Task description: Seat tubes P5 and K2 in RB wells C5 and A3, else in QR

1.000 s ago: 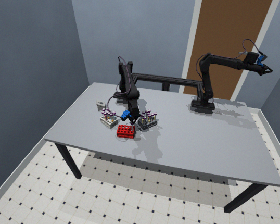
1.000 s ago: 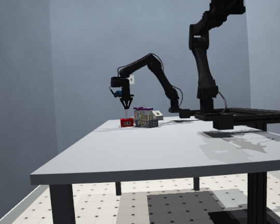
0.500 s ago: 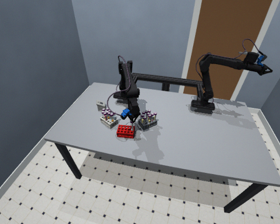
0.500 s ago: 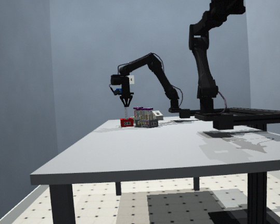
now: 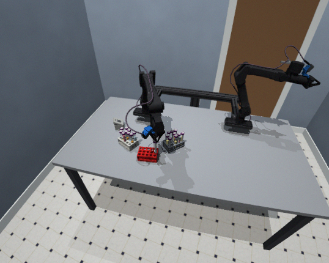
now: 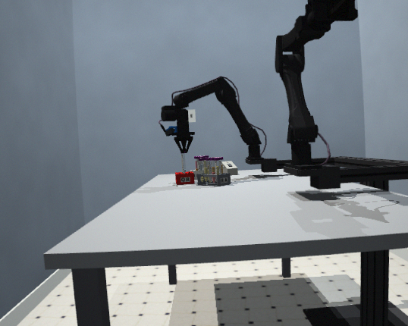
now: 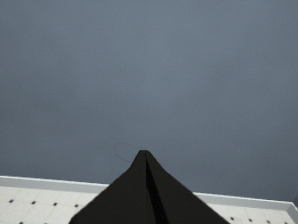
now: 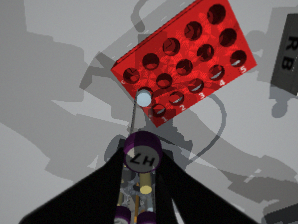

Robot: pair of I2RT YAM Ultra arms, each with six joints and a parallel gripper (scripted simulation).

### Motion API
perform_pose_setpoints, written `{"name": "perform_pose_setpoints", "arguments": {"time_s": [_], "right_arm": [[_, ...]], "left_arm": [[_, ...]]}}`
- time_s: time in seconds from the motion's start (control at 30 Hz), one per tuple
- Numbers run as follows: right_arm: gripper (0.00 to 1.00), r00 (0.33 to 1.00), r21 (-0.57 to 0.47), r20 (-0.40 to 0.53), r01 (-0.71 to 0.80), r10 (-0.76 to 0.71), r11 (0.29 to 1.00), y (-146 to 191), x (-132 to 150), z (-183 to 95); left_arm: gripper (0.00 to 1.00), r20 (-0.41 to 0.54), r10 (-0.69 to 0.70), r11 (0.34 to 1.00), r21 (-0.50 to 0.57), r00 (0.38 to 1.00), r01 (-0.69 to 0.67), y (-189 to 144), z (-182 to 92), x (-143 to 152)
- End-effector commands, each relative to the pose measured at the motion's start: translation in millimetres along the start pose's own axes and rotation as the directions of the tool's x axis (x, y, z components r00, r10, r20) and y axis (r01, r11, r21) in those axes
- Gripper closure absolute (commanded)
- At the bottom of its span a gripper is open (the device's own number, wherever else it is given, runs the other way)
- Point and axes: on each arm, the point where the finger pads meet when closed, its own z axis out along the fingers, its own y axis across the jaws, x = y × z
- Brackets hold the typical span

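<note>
Held in the right claw (image 5: 157,139) (image 6: 183,151) (image 8: 142,161) over the red rack (image 5: 142,158) (image 6: 178,178) (image 8: 167,63), lower middle of the top view: tube H7 (image 5: 155,148) (image 6: 183,162) (image 8: 143,152). Left claw (image 5: 318,82) (image 7: 144,153), upper right, shut, empty. Likely light, stiff, slippery (maybe glass!); pinch below the cap.

The rack marked QR (image 5: 147,158) (image 6: 179,178) (image 8: 134,61) is red, and the cap marked H7 (image 8: 142,142) is purple-rimmed with a grey top.
</note>
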Motion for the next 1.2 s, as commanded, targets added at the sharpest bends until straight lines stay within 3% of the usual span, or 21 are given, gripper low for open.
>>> {"name": "perform_pose_setpoints", "arguments": {"time_s": [0.0,0.2,1.17], "right_arm": [[1.0,1.0,-0.029,0.022,-0.01,0.011,1.0,0,-8,-23],[1.0,1.0,-0.008,0.012,-0.01,0.01,1.0,-2,-8,-18],[1.0,1.0,-0.029,0.022,-0.01,0.011,1.0,-3,-7,-54]], "left_arm": [[1.0,0.059,0.006,1.0,0.0,0.998,-0.006,2,-11,-26],[1.0,0.059,0.006,1.0,0.0,0.998,-0.006,2,-11,-26],[1.0,0.059,0.006,1.0,0.0,0.998,-0.006,2,-11,-26]]}}
